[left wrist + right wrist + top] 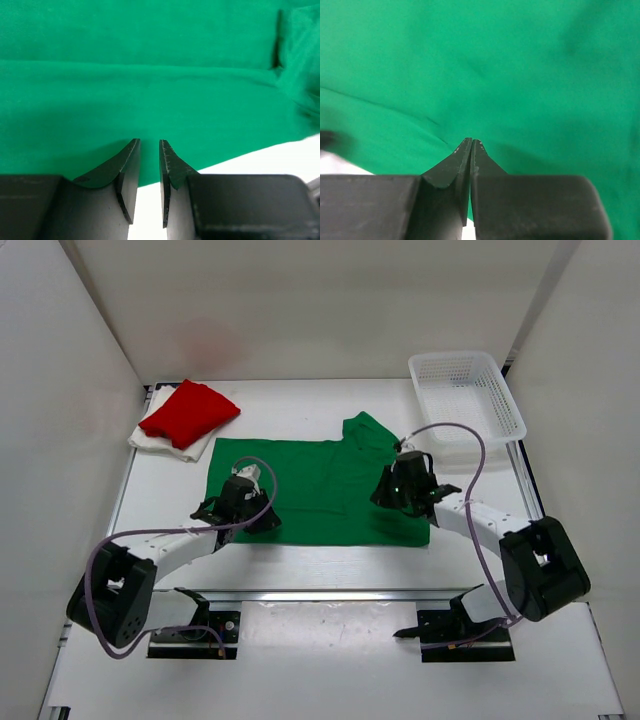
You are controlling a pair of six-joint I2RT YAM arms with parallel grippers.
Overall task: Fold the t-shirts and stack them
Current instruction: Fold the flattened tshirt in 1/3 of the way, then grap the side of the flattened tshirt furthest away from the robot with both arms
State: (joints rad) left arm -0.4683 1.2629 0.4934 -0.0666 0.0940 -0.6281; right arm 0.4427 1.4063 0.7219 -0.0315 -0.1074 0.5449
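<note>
Centrally, the green t-shirt [320,480] is lying flat on the worktop [330,560], its long axis running left to right and one sleeve jutting toward the far side. The red t-shirt [190,410] is sitting folded on the white t-shirt [150,440] at the far left corner, well apart. The left claw [150,142] is hanging over the green cloth's near edge, its jaws standing slightly released. The right claw [471,141] is holding clenched tips above the cloth's right part, its arm angling inward. The mesh basket [500,390] is resting at the far right.

The left hand [149,142] is slightly parted, the right hand [471,140] fully closed.
</note>
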